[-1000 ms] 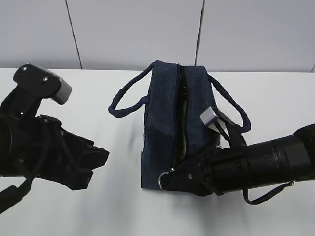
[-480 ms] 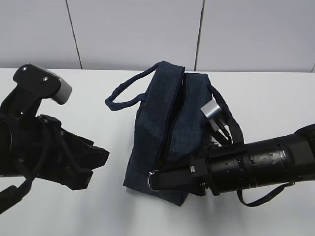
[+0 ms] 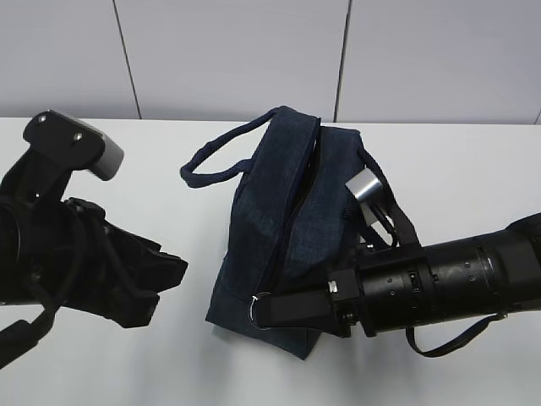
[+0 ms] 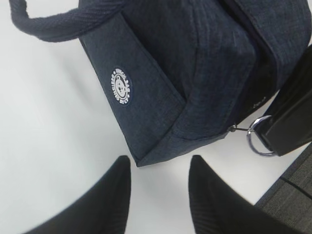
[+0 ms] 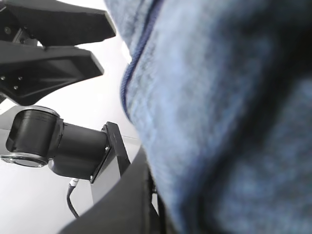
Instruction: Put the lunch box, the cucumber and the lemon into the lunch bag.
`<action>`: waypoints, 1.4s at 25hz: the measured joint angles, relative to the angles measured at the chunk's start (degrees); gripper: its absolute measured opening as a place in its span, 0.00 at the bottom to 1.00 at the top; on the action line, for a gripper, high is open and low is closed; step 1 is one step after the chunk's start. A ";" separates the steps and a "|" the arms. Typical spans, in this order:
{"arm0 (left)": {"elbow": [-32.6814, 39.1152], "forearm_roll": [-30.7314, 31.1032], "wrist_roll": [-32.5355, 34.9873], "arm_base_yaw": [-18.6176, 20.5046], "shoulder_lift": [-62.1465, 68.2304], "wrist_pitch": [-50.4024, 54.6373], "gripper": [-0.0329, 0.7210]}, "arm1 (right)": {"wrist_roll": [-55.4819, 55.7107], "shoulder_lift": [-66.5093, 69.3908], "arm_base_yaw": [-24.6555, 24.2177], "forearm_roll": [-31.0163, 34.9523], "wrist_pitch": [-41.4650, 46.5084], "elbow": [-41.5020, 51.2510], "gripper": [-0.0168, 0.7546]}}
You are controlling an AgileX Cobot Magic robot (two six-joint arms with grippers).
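The dark navy lunch bag [image 3: 279, 220] lies slanted on the white table, and its top zipper seam looks drawn together. The lunch box, the cucumber and the lemon are hidden. My right gripper [image 3: 269, 314] is at the bag's near end, shut on the silver ring pull [image 3: 254, 308]. The left wrist view shows that ring pull [image 4: 255, 141] caught in a black finger [image 4: 290, 122], below the lunch bag [image 4: 195, 73]. My left gripper [image 3: 166, 283] stands open to the bag's left. Nothing sits between the left gripper [image 4: 158, 163] jaws, just short of the bag's corner.
One loop handle [image 3: 211, 159] lies spread to the bag's left, another [image 3: 397, 211] lies under the right arm. A loose dark strap [image 3: 448, 337] hangs below the right arm. The table's edge [image 4: 287, 187] runs far behind the ring pull. A grey panelled wall stands behind the table.
The right gripper moved left with the ring pull, dragging the bag's near end leftward. The bag now lies slanted, and the open gap that showed something yellow-green has closed. The left arm has not moved.
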 joint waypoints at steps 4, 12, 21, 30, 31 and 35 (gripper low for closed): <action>0.00 0.00 0.00 0.00 0.00 0.00 0.40 | 0.12 0.00 0.00 0.00 0.12 0.00 0.02; 0.00 0.00 0.13 0.00 0.00 0.09 0.40 | 0.12 -2.43 0.00 -0.09 0.12 0.00 0.02; 0.00 0.00 0.13 0.00 0.00 0.72 0.40 | -0.11 -6.95 0.00 -0.59 0.12 0.00 0.02; 0.00 0.00 0.13 0.00 0.00 1.43 0.40 | -0.10 -9.83 0.00 -1.09 0.12 -2.14 0.02; 0.00 0.00 0.13 0.00 0.00 1.44 0.40 | -0.10 -10.06 0.00 -1.09 0.12 -2.57 0.02; 0.00 0.00 0.13 0.00 0.00 1.53 0.40 | 0.09 -10.18 0.00 -1.19 -1.67 -3.74 0.02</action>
